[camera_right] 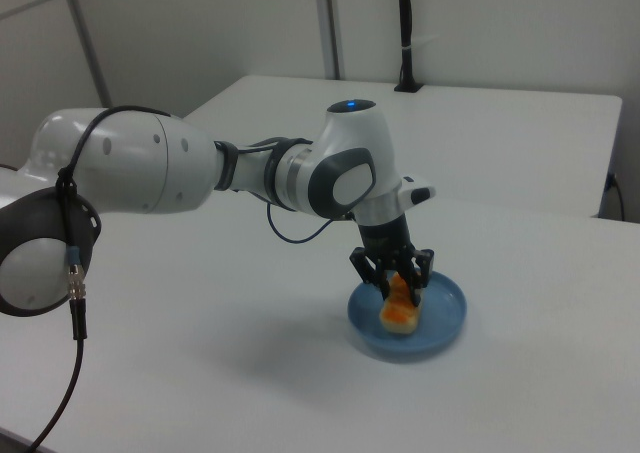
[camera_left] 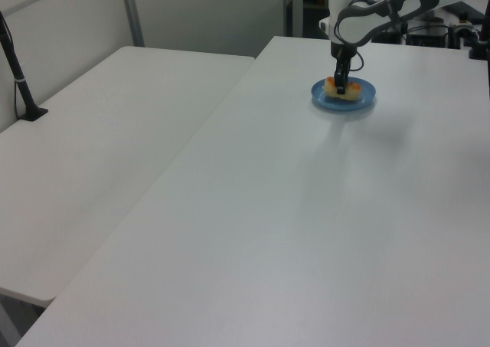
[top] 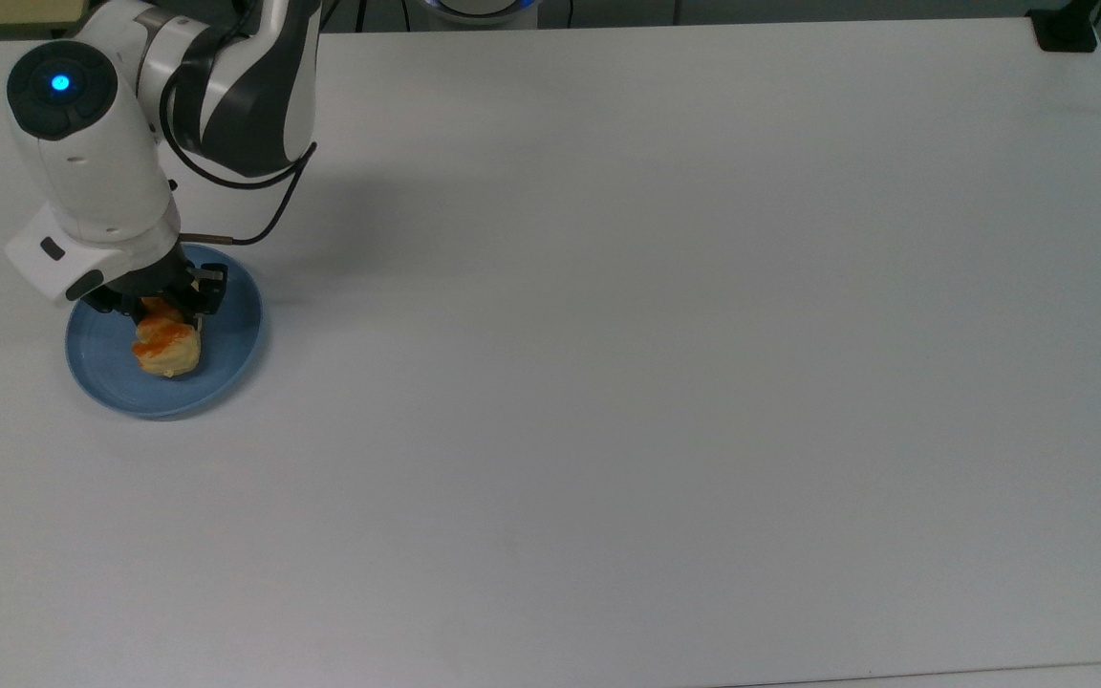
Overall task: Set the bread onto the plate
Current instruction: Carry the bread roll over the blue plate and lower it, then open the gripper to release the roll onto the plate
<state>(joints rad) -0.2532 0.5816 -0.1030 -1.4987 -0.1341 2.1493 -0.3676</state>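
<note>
Arm (camera_right: pixel 150 178): glossy white rounded shells, dark grey joint bands. 1 lit blue indicator on a black round cap. Thin black cable looped alongside. Gripper (camera_right: pixel 398 285): black fingers.

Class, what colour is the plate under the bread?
Light blue plate, clearest in the top view.
</note>
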